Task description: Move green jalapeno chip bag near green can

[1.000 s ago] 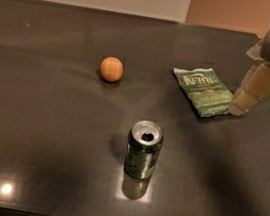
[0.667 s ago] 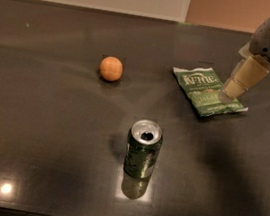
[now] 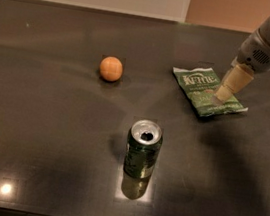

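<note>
The green jalapeno chip bag (image 3: 207,91) lies flat on the dark table (image 3: 45,132) at the right, its white lettering facing up. The green can (image 3: 142,149) stands upright in the middle front, silver top with a dark hole, well apart from the bag. My gripper (image 3: 221,95) comes down from the upper right on a grey arm, its tan tip over the right part of the bag, still well above its surface.
A small orange ball (image 3: 111,68) sits on the table left of the bag and behind the can. The table's far edge meets a pale wall; its right edge runs close behind the arm.
The gripper has moved left and down, from beside the bag's right edge to over the bag itself. Bag, can and ball have not moved.
</note>
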### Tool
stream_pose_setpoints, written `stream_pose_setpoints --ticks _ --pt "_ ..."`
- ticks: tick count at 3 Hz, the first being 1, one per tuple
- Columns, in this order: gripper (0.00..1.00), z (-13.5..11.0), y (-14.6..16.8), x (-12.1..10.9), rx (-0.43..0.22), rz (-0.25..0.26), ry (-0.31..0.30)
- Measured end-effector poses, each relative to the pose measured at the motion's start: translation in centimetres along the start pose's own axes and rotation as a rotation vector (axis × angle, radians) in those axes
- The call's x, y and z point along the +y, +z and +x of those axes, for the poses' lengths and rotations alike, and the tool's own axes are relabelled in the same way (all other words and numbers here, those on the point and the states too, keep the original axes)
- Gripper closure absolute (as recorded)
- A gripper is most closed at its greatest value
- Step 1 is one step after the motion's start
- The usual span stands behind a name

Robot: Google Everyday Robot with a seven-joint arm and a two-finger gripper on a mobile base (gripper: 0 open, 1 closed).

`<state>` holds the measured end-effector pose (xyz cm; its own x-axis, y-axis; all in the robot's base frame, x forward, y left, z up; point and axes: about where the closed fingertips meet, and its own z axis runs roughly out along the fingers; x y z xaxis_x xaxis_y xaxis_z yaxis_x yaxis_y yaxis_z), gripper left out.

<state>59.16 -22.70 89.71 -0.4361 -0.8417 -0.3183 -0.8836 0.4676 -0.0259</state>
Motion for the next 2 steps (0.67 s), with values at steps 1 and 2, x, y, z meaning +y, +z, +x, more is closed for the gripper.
stream_pose_setpoints --ticks 1,2 --pt "0.00 1.0 2.0 -0.7 0.020 -0.021 0.018" --pt "0.00 1.6 3.7 -1.5 0.028 -0.035 0.031"
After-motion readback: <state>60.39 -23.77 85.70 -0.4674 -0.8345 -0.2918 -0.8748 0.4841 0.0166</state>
